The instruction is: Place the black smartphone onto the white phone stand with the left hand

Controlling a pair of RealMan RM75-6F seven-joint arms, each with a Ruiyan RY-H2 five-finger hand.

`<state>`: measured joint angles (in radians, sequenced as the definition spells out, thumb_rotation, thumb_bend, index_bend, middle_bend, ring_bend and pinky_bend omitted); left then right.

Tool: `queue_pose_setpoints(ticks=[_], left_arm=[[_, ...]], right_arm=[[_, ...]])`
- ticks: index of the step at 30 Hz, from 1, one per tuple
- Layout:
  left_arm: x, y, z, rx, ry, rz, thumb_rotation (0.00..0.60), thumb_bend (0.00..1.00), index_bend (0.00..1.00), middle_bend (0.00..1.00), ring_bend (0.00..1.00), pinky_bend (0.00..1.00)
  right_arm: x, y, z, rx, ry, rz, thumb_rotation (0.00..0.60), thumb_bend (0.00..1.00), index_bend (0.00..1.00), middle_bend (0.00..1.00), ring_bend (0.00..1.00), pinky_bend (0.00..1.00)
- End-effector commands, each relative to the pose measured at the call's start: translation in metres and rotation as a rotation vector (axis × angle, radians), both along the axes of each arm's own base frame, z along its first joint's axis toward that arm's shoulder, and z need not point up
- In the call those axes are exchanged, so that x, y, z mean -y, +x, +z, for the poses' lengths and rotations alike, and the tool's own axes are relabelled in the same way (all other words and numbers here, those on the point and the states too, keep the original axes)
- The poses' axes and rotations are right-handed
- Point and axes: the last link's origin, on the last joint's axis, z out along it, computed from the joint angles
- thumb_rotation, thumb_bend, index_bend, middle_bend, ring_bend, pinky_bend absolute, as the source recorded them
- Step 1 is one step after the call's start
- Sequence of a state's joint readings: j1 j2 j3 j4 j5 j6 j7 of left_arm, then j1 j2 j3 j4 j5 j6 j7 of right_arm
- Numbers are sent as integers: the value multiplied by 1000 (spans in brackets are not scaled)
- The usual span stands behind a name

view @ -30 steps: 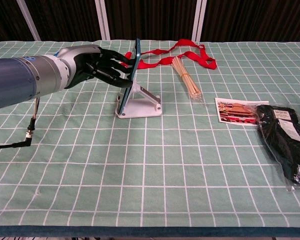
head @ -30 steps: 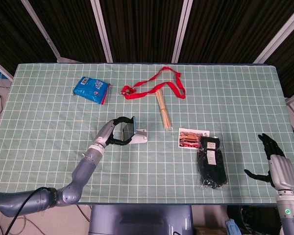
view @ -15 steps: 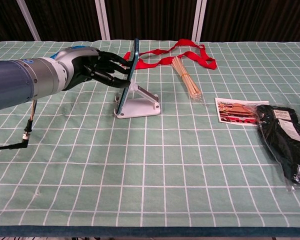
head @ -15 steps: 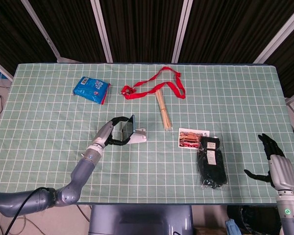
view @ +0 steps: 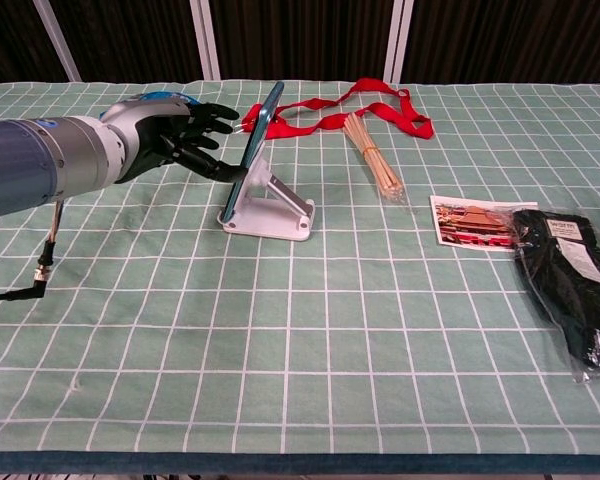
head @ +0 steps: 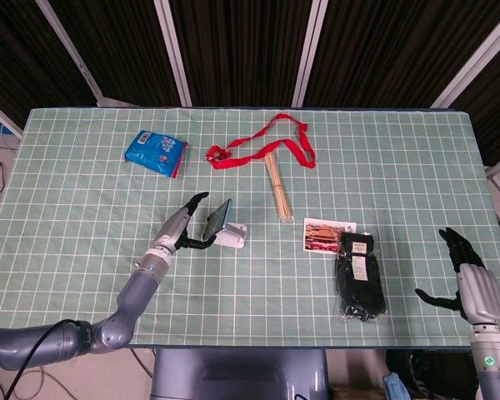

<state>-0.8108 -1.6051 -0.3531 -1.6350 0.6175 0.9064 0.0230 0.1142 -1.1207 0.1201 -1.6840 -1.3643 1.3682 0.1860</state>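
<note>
phone on stand, left hand letting go

stand (view: 272, 208) has slid and turned since the earlier frame; phone (view: 253, 150) now leans back on it, and left hand (view: 183, 137) has opened, fingers spread, holding nothing. risk: fingertips sit just beside the phone's face, possibly touching, so a sloppy retreat could drag it off or shove the light stand again. right hand (head: 467, 275) idles open, well apart.

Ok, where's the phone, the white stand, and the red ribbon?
black smartphone (view: 252, 150), chest view, on its thin side edge.
white phone stand (view: 276, 205), chest view, on its sloped side.
red ribbon (head: 285, 144), head view, on the loop's right band.
</note>
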Motion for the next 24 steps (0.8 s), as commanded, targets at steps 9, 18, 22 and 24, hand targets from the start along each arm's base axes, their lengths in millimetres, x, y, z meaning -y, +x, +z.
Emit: queue_pose_setpoints(ticks=[9, 18, 22, 24], left_arm=[[25, -30, 36, -179, 109, -84, 600, 242, 0, 0, 0, 0], [68, -84, 82, -458, 270, -216, 600, 215, 0, 0, 0, 0], [90, -116, 106, -615, 364, -250, 600, 169, 0, 0, 0, 0], [103, -133, 119, -684, 400, -239, 600, 152, 0, 0, 0, 0]], right_arm=[[-1, 0, -1, -15, 4, 2, 600, 114, 0, 0, 0, 150], [-1, 1, -1, -29, 0, 9, 600, 114, 0, 0, 0, 150], [-2, 1, -2, -43, 2, 12, 600, 114, 0, 0, 0, 150], [-2, 1, -2, -56, 5, 11, 600, 114, 0, 0, 0, 150]])
